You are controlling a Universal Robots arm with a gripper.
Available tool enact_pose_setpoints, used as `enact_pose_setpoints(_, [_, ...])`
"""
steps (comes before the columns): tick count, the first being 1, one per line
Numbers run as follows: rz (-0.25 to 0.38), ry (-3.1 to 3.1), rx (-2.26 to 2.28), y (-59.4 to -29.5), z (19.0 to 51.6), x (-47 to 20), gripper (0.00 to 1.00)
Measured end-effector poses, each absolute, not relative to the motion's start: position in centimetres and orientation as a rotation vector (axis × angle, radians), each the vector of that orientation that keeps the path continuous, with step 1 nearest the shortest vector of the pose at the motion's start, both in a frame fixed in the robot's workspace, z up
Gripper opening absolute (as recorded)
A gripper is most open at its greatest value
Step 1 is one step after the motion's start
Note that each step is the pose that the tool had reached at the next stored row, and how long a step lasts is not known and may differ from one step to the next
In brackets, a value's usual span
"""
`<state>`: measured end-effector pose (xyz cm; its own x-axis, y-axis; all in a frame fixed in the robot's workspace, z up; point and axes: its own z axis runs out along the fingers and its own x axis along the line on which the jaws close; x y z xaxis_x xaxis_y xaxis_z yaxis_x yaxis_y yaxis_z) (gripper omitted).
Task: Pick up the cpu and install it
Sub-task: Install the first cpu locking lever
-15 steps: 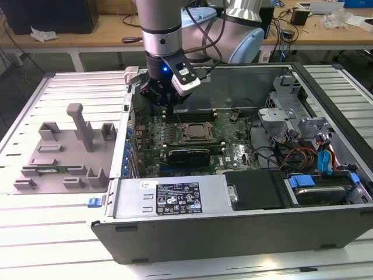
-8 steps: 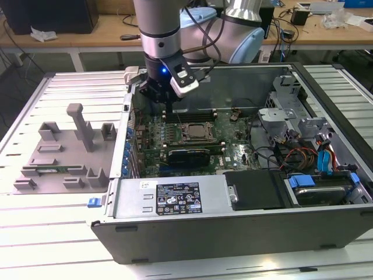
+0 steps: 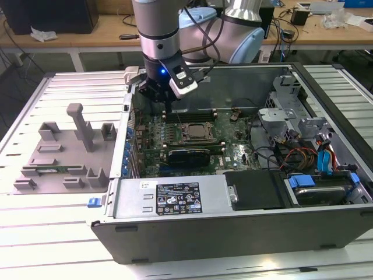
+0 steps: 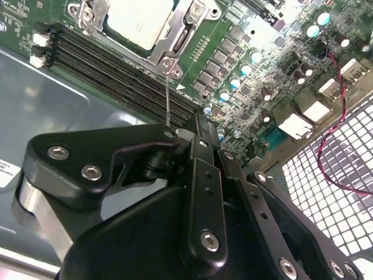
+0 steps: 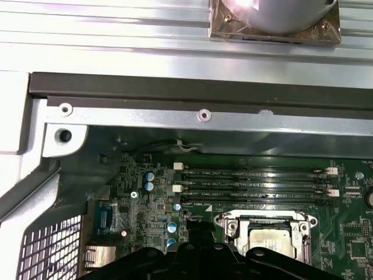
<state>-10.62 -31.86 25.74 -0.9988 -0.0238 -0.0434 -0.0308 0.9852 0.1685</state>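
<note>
Gripper (image 4: 197, 123) links, black with silver screws, sit closest to the lens in both wrist views. In the exterior view the fingers look drawn together into one narrow tip pointing down into the pc case (image 3: 233, 233). The tip hangs just beside the far-left corner of the socket frame (image 4: 175, 41), left of it in the exterior view. A thin metal rod (image 4: 167, 93) rises from that socket corner and runs behind the links (can't tell if it's pinched, the pads are hidden). No chip in the gripper.

The cpu (image 4: 140, 20), shiny silver top, lies flat inside the socket frame on the motherboard (image 4: 256, 64), metal bracket around its edges. Memory slots (image 4: 116, 64), dark and long, run alongside the socket, between it and the case wall. Blue-topped capacitors (image 4: 224, 93) stand near the gripper tip. A red and black twisted wire (image 4: 335, 87) crosses over the perforated grille (image 4: 344, 157).

Further out in the exterior view:
- The power supply (image 3: 175, 198) with its black label sits along the near wall of the case.
- The drive bay (image 3: 326, 163) with blue cables is at the exterior view's right.
- A gray fixture plate (image 3: 58, 157) with upright blocks lies on the slatted table (image 3: 46, 233) at the exterior view's left, well apart from the gripper.
</note>
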Motion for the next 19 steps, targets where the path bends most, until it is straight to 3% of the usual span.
enact_pose_setpoints(8, [0.356, 3.079, -0.04, -31.9, 25.5, -10.7, 0.11])
enact_pose_setpoints(19, [0.361, 3.086, -0.038, -31.9, 25.4, -8.5, 0.11])
